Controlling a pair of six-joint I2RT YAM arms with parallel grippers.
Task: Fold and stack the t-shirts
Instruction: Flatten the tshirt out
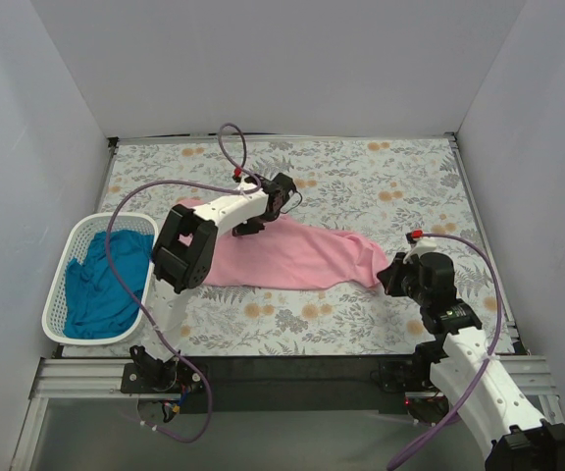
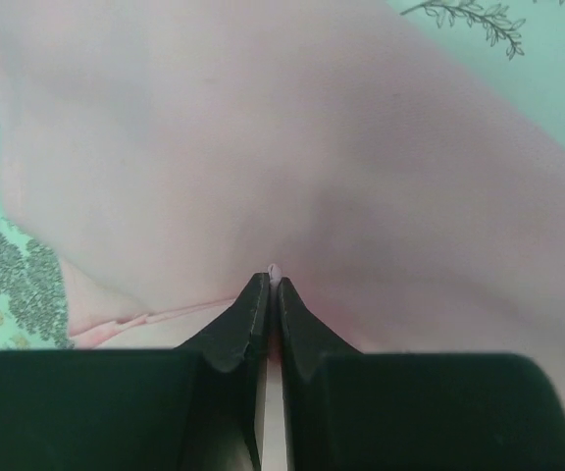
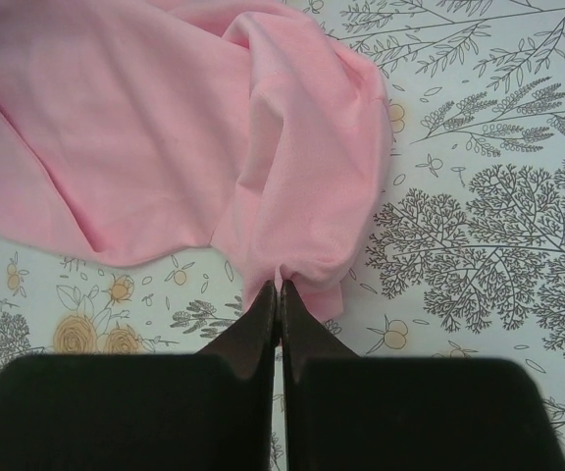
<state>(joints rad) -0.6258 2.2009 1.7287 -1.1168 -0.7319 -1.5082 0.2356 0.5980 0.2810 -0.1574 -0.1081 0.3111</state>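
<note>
Far left: white basket (image 1: 64, 257) w/ teal tee (image 1: 101, 289) bunched inside, not yet folded. L gripper (image 2: 273, 283) is down on the left-middle part of the pink tee (image 1: 292, 257), jaws pressed together w/ a tiny nub of pink cloth between the tips. The tee lies crumpled in a long band across mid table (image 1: 390, 186). R gripper (image 3: 281, 287) is clamped on the tee's right-end edge, low near the tabletop.

Step in hand, prob.: spread the tee flat. Both pinches look thin, so lift together & slowly, pull apart evenly till the cloth is taut, keep it low, then lay it down smooth. Uneven pull = likely slip or twist.
</note>
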